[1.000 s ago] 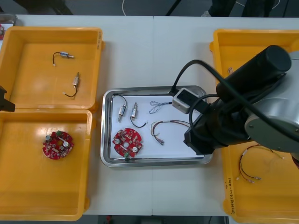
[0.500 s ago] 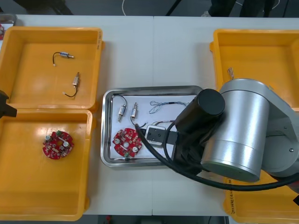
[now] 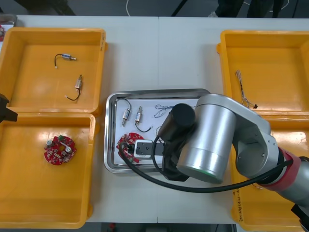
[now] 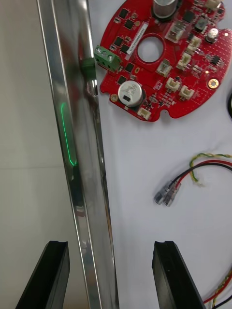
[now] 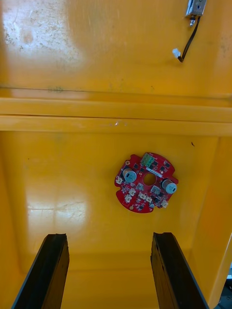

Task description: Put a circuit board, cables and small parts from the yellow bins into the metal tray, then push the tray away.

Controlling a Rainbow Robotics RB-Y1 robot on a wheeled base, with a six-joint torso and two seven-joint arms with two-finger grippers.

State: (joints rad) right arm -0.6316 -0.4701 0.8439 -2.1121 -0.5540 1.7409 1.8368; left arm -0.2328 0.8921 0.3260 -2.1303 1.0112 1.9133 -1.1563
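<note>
The metal tray (image 3: 110, 126), white inside, lies mid-table. It holds a round red circuit board (image 3: 125, 145), two small metal parts (image 3: 127, 115) on black cables and a blue and white cable (image 3: 161, 110). My right arm (image 3: 212, 140) covers the tray's near right part. In the right wrist view my right gripper (image 4: 111, 275) is open, its fingers (image 4: 170, 275) straddling the tray rim (image 4: 79, 193), with the circuit board (image 4: 164, 53) and a red and yellow cable (image 4: 195, 176) beyond. My left gripper (image 5: 108, 270) hangs open above a bin's circuit board (image 5: 146, 182).
The far left yellow bin (image 3: 29, 67) holds two small metal parts (image 3: 65, 57) on black cables. A second circuit board (image 3: 60, 150) lies in the near left bin (image 3: 48, 198). The far right bin (image 3: 275, 58) holds a thin cable (image 3: 244, 92). My left gripper (image 3: 5, 108) sits at the left edge.
My right arm has swung left from the tray's right side to over its near part, now hiding the red and yellow cable in the front view. The left arm has stayed put.
</note>
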